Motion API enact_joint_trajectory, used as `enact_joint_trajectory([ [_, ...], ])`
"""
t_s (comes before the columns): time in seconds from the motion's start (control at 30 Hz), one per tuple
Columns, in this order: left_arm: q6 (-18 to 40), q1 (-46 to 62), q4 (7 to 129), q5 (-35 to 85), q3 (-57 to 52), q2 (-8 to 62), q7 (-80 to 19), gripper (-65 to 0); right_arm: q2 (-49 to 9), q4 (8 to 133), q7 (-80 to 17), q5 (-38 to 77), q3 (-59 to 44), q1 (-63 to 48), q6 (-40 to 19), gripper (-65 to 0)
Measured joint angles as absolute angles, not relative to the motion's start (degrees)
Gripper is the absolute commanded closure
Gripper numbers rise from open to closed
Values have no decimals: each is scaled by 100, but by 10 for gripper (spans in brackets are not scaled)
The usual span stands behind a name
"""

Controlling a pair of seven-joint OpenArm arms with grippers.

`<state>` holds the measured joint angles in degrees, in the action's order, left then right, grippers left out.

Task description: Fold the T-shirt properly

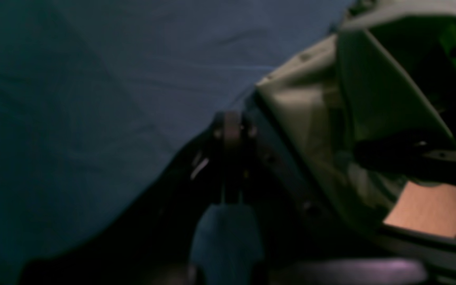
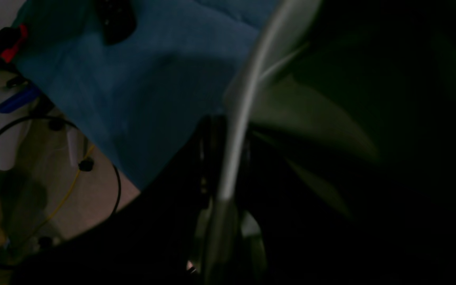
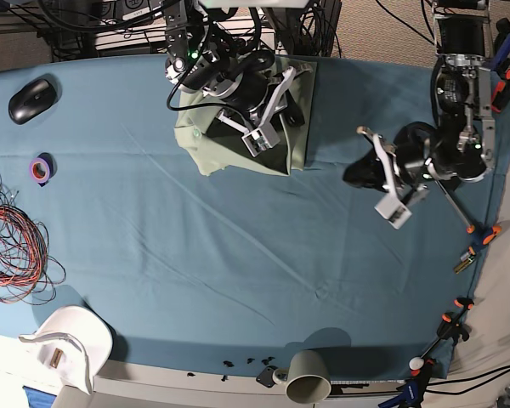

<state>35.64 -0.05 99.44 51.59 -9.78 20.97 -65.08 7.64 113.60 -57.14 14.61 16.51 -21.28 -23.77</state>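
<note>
The T-shirt (image 3: 200,140) lies bunched in a pale sage-green heap at the back middle of the blue table cloth (image 3: 238,255). My right gripper (image 3: 238,119) hangs over it. In the right wrist view this gripper (image 2: 222,158) is shut on a pale edge of the T-shirt (image 2: 247,91), which runs up and away between the fingers, with dark folds to the right. My left gripper (image 3: 361,174) hovers above bare cloth, right of the shirt. Its fingers (image 1: 232,130) are shut with nothing between them, and the T-shirt (image 1: 303,107) shows to its left.
A black mouse (image 3: 30,98), a purple tape roll (image 3: 41,168) and a tangle of orange wires (image 3: 13,238) lie at the table's left. A grey cup (image 3: 310,374) stands at the front edge. Clamps (image 3: 476,234) grip the right edge.
</note>
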Motion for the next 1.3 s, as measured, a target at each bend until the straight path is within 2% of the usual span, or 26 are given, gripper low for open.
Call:
enact_joint_trajectory([
  [0.13, 3564, -3, 9944, 5546, -1179, 2097, -6534, 0, 764, 11360, -5714, 1459, 1651, -2130, -2377, 0],
  [0.17, 3570, -3, 9944, 5749, -1225, 2112, -6571, -10, 764, 11360, -5714, 1461, 1651, -2128, -2377, 0],
  [0.2, 3653, -3, 9944, 5966, -1247, 2152, -6617, -48, 764, 11360, -5712, 1461, 1651, -2130, -2377, 0],
  [0.27, 3710, -3, 9948, 6716, -1247, 2261, -6952, -89, 764, 11360, -5712, 1459, 1651, -2130, -2377, 0],
  [0.43, 3970, 3, 9955, 8368, -1245, 2383, -7848, -88, 764, 11349, -5710, 1393, 1653, -2128, -2379, 0],
  [0.5, 3972, -1, 9959, 8348, -1245, 2386, -8095, -89, 764, 11249, -5684, 1393, 1653, -2128, -2379, 0],
  [0.73, 3972, 3, 10051, 8322, -766, 2359, -8060, -89, 764, 10755, -5651, 1376, 1653, -2075, -2379, 0],
  [1.3, 3972, 12, 10049, 8128, 338, 1522, -8114, -88, 757, 10750, -5610, 1441, 1614, -1999, -2340, 0],
])
